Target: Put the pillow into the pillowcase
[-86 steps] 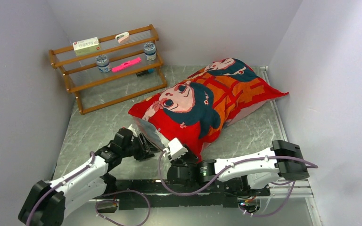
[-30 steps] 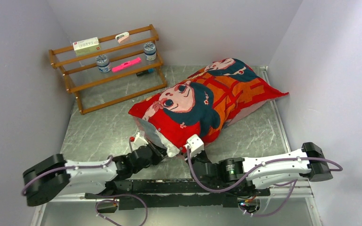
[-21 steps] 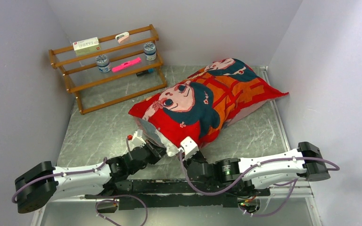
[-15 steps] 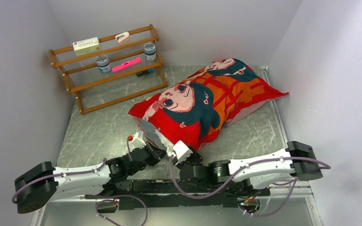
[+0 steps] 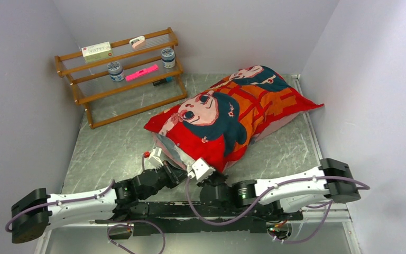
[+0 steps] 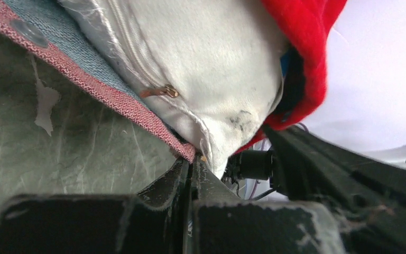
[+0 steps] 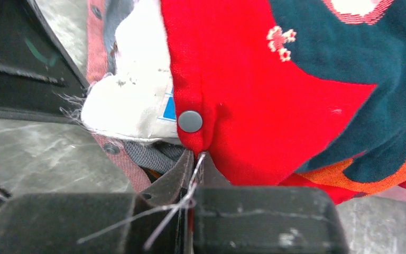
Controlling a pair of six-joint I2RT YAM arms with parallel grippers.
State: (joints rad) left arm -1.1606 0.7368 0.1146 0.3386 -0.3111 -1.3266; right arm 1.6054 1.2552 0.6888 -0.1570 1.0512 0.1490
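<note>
Grey marble table [image 5: 111, 148] held the big red cloth pillowcase [image 5: 243, 114] with cartoon faces, and the plump white soft pillow [image 6: 206, 69] was nearly all inside, one corner poking out at the near open end. The left gripper [image 6: 192, 164] was pinched shut on the case's pink bottom edge, and the right gripper [image 7: 193, 159] on its red top edge. A good pull, I think, needed both edges drawn evenly over that corner.

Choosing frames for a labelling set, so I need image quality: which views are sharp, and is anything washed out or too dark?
Top external: evenly lit and sharp, pillowcase and wooden rack both clear, shadows soft. Left wrist: pillow in focus, left fingers nearly black, backdrop at right washed out white. Right wrist: snap button crisp, right fingers dark and slightly soft.
</note>
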